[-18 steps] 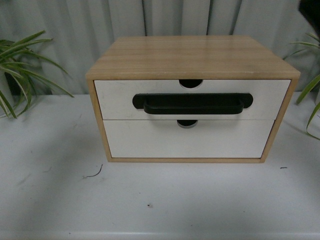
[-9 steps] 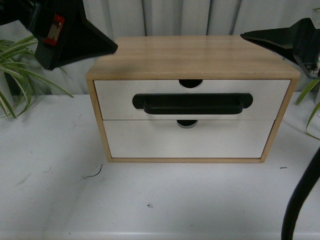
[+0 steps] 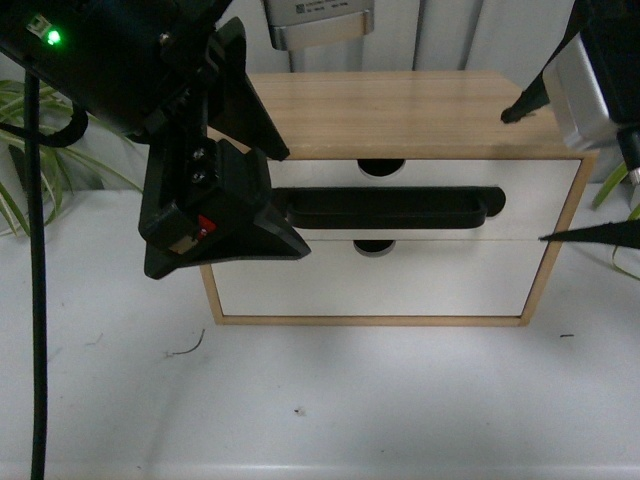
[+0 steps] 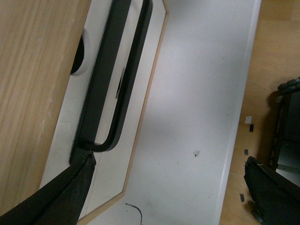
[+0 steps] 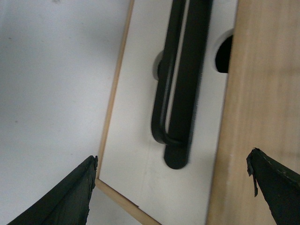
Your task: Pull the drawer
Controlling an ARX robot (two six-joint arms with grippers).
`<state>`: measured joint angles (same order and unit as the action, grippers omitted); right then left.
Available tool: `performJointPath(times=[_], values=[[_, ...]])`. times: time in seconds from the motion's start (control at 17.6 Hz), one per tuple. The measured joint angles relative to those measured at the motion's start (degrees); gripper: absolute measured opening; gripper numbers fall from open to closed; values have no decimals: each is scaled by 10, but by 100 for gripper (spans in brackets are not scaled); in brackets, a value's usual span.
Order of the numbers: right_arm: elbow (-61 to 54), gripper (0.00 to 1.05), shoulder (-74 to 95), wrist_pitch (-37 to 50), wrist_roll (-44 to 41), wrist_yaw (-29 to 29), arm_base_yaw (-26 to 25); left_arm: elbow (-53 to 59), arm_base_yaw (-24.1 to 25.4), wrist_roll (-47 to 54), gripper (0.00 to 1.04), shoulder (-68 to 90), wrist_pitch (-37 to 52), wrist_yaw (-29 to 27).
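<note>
— Two tools, both released. My left tool [image 4: 168,161] hangs with its fingers spread at the left end of the handle [image 3: 400,207]. I can't tell whether one finger touches the bar. My right tool [image 5: 172,156] gapes near the right end, apart from it.

— And the drawer?

— The drawer [image 3: 540,190] sits shut in the upper slot of the cabinet [image 3: 400,110], at the far middle of the bench [image 3: 350,400], above the plain front [image 3: 400,280].

— How will it handle?

— Stiff and probably light, I judge. The bar looks rigid and smooth, so I'd clamp it mid-length and pull straight toward the near edge. The whole cabinet may slide.

— Anything hidden?

— From the front, my left arm covers the drawer's left part. Its inside is unseen, and the right tool is cut off at the frame edge.
</note>
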<state>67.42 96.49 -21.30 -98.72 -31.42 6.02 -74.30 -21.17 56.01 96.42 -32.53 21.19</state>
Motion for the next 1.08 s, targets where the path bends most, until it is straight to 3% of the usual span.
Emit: performJointPath(times=[1.08], values=[[-9,98,100,93,-9,16,45,-21,-45,-49,98,127,127,-36]])
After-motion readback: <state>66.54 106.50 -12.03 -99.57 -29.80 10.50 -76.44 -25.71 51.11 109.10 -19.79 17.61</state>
